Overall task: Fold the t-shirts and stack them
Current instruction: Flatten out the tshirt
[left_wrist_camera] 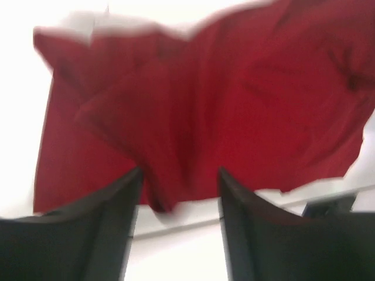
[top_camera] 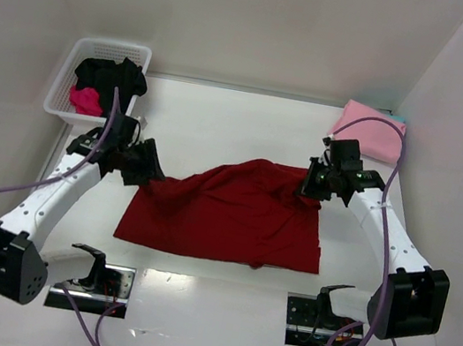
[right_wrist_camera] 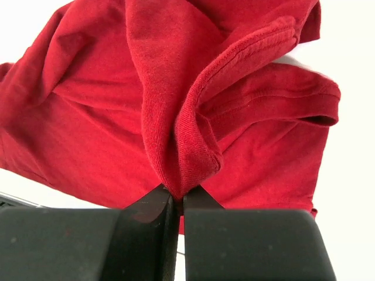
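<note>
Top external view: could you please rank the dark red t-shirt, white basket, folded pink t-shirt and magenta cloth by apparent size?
1. dark red t-shirt, clearly largest.
2. white basket.
3. folded pink t-shirt, slightly smaller than the basket.
4. magenta cloth, bunched in the basket.

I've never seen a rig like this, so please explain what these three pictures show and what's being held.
Two robot arms sit at a white table, each ending in a two-finger claw. One picture looks down from above; the others come from cameras on each wrist. A dark red t-shirt lies spread in the middle. The right claw pinches a fold of it; the left claw is open at its other side. A folded pink shirt lies far right; a white basket far left holds a black shirt and a magenta shirt.
</note>
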